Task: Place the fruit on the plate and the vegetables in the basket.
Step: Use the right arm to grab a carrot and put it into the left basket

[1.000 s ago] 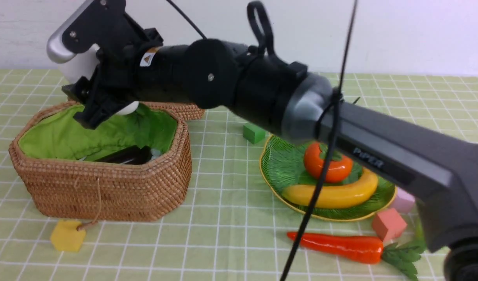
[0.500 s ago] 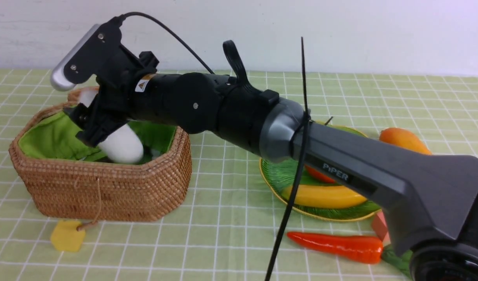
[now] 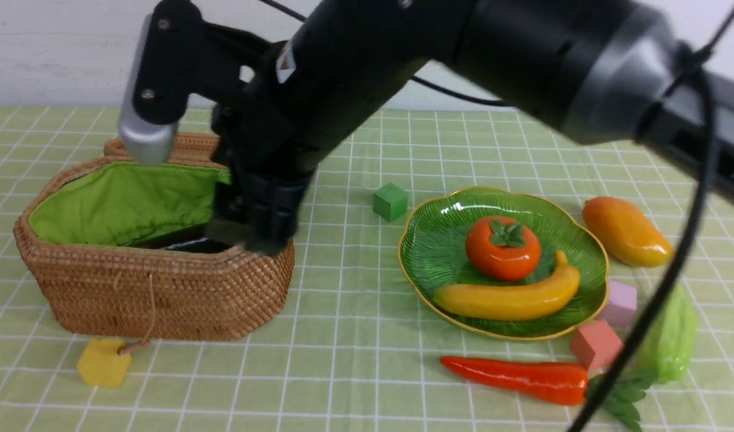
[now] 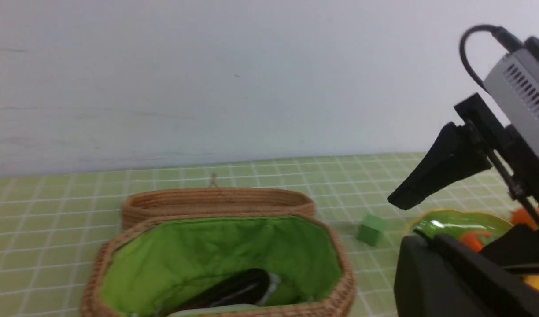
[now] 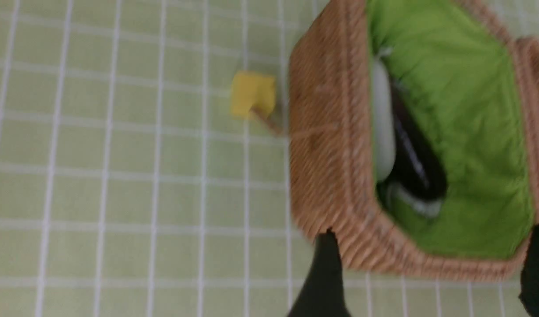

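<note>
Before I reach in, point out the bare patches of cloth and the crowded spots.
Bare: between basket and plate; left of red pepper. Crowded: plate's right side, with mango, cubes and gourd.

basket [image 3: 163,294]: left; plate [image 3: 427,264]: right; persimmon [image 3: 502,249], banana [image 3: 511,300]: on plate; mango [image 3: 628,232]: right of plate; pepper [image 3: 523,378]: before plate

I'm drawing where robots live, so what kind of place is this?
It looks like a robot practice table, perhaps in a lab. There's a black robot arm, a green dish holding a toy-like banana, and coloured blocks, like the yellow one, on a checked cloth.
</note>
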Motion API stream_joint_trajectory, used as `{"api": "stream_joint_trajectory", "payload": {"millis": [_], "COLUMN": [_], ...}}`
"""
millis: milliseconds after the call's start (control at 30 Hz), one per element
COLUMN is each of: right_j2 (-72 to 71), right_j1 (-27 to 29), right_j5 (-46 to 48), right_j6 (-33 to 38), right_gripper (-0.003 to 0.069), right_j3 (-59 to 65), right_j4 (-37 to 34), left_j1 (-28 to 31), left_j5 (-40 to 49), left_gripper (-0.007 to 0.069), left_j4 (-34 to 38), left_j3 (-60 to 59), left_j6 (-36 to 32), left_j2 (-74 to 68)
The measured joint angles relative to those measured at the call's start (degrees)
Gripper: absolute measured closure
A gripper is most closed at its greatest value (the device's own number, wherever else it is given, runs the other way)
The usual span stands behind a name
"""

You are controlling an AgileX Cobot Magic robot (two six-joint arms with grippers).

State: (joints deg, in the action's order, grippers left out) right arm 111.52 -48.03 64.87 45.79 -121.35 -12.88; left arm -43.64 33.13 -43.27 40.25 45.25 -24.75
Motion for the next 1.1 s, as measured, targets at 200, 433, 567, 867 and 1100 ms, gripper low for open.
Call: {"api": "stream_joint_trajectory", "payload": {"millis": [200, 433, 567, 867, 1100], "right_j2": [-4.4, -12.7, -17.9, -23.2, -18.2], "right_j1": [0.3, 5.4, 9.1, 16.4, 17.1], "right_j5": [6.8, 6.6, 6.6, 2.6, -9.2], "right_j6": [-16.4, -34.4, -35.3, -31.1, -23.0], "right_gripper": [0.0106, 0.0168, 0.023, 0.0256, 0.0157], "right_j3": [1.8, 16.5, 27.6, 52.5, 56.8], "right_j4": [10.0, 18.5, 18.5, 18.6, 18.0], "left_j1": [0.0, 0.0, 0.0, 0.0, 0.0], "left_j5": [-2.6, -2.5, -2.1, 0.0, 0.0], "left_gripper": [0.0638, 0.0638, 0.0638, 0.0637, 0.0633], "left_j4": [16.9, 28.8, 31.8, 35.3, 35.6], "left_j3": [0.0, 0.0, 0.0, 0.0, 0.0], "left_j6": [-14.5, -29.4, -33.5, -37.2, -37.4], "left_j2": [0.0, 0.0, -0.1, -0.1, -0.1]}}
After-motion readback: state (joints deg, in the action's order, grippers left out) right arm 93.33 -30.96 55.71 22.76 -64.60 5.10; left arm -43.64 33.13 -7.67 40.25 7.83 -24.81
